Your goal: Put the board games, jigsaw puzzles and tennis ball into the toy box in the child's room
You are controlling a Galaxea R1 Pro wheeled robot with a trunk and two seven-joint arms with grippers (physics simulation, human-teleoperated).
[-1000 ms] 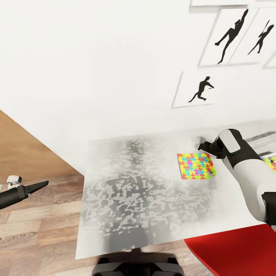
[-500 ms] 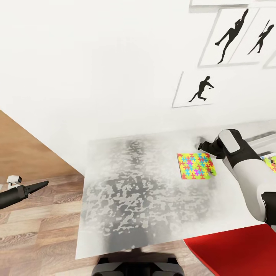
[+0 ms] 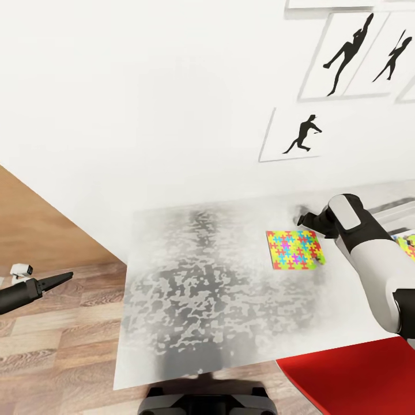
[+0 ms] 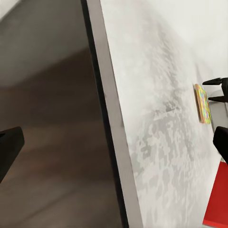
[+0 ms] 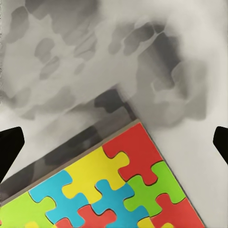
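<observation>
Barely anything different from a second ago: same camera angle, jigsaw puzzle [image 3: 294, 249] in the same spot on the counter [image 3: 219, 300], left arm parked exactly where it was. Only change worth noting is the right gripper [image 3: 304, 219] nudged a hair further over the back edge of the puzzle.

Puzzle lying flat on the mottled grey-white counter, toward the right side, close to the white wall with the black sports-silhouette pictures [image 3: 300, 135]. A sliver of yellow-green peeking out at the puzzle's right edge, right against the white arm; can't tell what it is. Another scrap of puzzle pattern [image 3: 408, 246] visible at the far right behind the right forearm, mostly hidden.

Right wrist view: looking straight down on a corner of the puzzle [image 5: 109, 190], red, yellow, blue and green pieces, with the two dark fingers [image 5: 9, 152] spread wide apart at either side and nothing between them but counter and puzzle. So released, hovering over the puzzle's corner, not touching as far as can be seen.

Left gripper [image 3: 55, 280] out over the wood-plank floor [image 3: 57, 357], well off the counter's left edge. Left wrist view: dark fingers [image 4: 9, 147] at the frame's edges, apart, grasping nothing, looking along the counter's dark side edge toward the puzzle [image 4: 202, 103] far down.

Red surface [image 3: 357, 377] at the lower right below the counter edge.
</observation>
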